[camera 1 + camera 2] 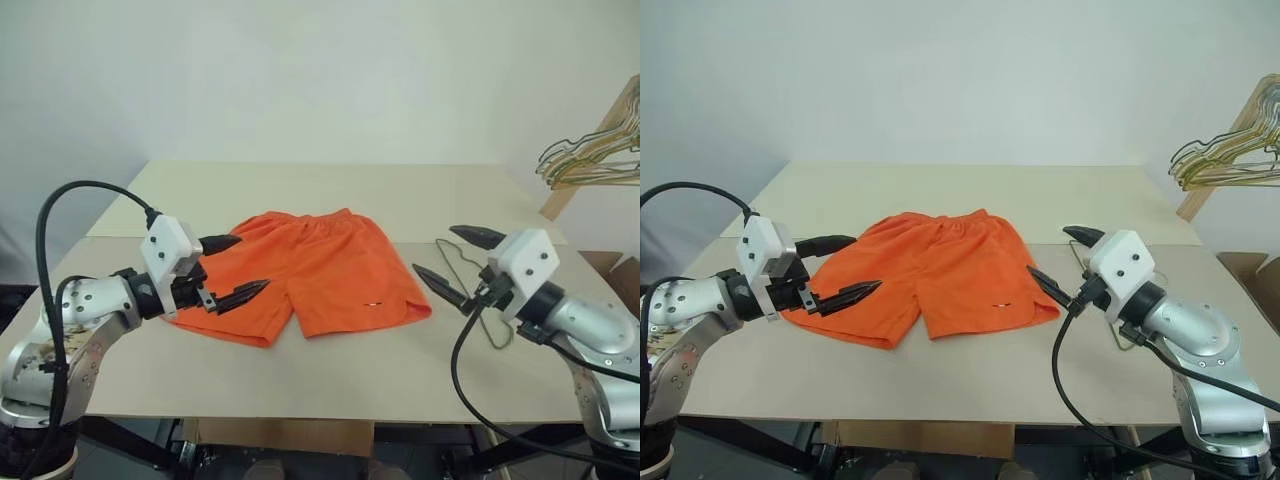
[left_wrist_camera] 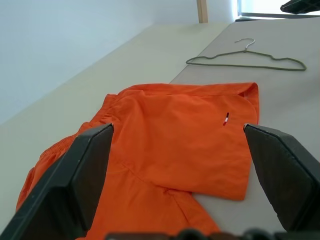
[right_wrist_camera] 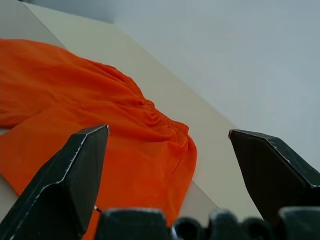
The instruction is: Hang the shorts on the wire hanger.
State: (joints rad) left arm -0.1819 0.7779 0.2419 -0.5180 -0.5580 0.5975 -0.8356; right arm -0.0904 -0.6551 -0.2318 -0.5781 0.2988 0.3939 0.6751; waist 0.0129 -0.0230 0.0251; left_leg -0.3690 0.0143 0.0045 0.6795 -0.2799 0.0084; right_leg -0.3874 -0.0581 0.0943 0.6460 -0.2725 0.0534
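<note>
I see the shorts (image 1: 310,272) spread flat on the pale table (image 1: 330,375), bright orange, with the gathered waistband on the far side and both legs pointing toward me. A small red and white tag mark sits near the hem of the leg on my right. The fabric lies mostly smooth, with a few soft folds near the waistband and along the left leg's edge. The wire hanger (image 2: 247,58) lies flat on the same table, just off the right side of the shorts and apart from them: thin, dull grey, triangular, with a curved hook.
</note>
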